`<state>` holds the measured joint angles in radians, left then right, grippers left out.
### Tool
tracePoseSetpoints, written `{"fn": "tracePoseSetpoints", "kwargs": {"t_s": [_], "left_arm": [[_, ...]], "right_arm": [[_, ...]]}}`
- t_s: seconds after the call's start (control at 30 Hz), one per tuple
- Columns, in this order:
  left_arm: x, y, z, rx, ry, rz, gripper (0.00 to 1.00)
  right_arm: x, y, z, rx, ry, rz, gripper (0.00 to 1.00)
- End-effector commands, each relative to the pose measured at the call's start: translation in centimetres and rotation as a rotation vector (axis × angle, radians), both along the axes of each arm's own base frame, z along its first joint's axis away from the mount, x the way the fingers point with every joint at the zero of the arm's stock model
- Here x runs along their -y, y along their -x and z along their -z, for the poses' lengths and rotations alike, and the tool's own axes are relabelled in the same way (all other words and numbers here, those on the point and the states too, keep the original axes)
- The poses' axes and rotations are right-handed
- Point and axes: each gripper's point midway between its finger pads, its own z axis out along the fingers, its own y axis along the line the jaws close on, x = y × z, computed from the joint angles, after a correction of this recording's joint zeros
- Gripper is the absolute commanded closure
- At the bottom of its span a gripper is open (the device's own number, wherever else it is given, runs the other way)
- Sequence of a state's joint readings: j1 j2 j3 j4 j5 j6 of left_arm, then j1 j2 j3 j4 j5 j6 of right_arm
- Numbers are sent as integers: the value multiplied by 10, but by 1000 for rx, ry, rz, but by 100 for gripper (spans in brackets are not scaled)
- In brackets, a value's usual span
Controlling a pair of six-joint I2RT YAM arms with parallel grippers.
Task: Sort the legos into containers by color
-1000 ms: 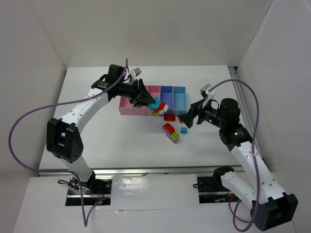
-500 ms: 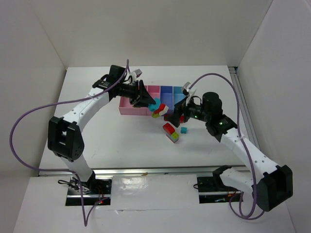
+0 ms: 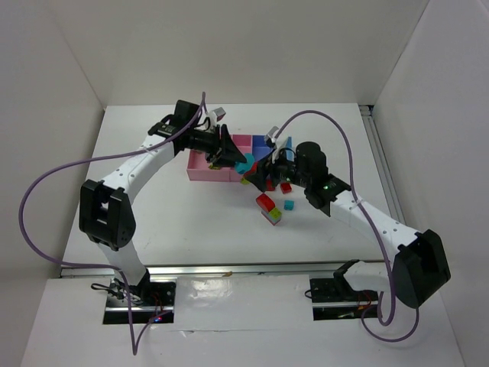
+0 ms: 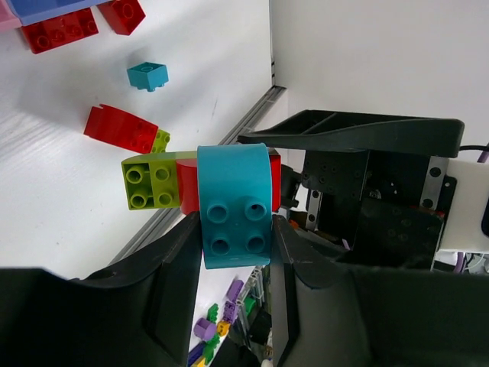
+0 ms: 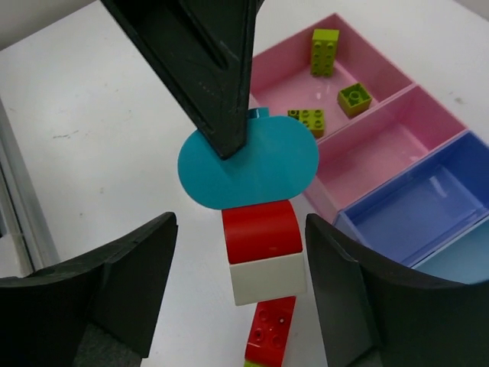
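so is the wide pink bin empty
Not empty: three lime bricks lie inside the wide pink bin, clear in the right wrist view.

Right gripper (image 5: 239,229) is spread wide, fingers framing a cyan rounded piece (image 5: 248,160). A dark finger (image 5: 202,69) from above touches it. Lined up below: red curved brick (image 5: 258,229), pale block (image 5: 267,279), studded red brick (image 5: 269,332). 3 lime green bricks (image 5: 325,42) sit in the wide pink bin (image 5: 286,76) — narrow pink bin (image 5: 382,141) right beside it.
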<state>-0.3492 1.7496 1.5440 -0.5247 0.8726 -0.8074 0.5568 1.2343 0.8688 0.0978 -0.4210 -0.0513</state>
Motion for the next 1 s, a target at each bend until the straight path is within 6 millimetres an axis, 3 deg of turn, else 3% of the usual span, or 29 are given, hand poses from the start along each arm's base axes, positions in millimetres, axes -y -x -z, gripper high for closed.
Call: {"fn": "tracePoseSetpoints", "kwargs": {"t_s": [0.0,0.27,0.33,0.47,0.57,0.63,0.97], "left_arm": [[2,-1,-16,44,35,32,100],[-2,-1,-14,42,41,29,100],[-5,-3,-14,42,41,20,100],[-8,-4,-20,57,54,17,100],[-8,-4,-20,57,54,17,100],[-8,-4,-20,57,54,17,100],[-8,0,-24,97,66,61,100]], "right_arm": [[-5,-16,-39,116,-75,42,28],[-6,-15,-28,88,-71,35,35],[-6,-14,-26,81,-66,35,23],[-6,-13,-21,73,-61,35,23],[-7,-14,-20,64,-67,37,26],[-9,-14,-18,56,-74,28,35],[-20,-5,-17,56,-95,-59,43]]}}
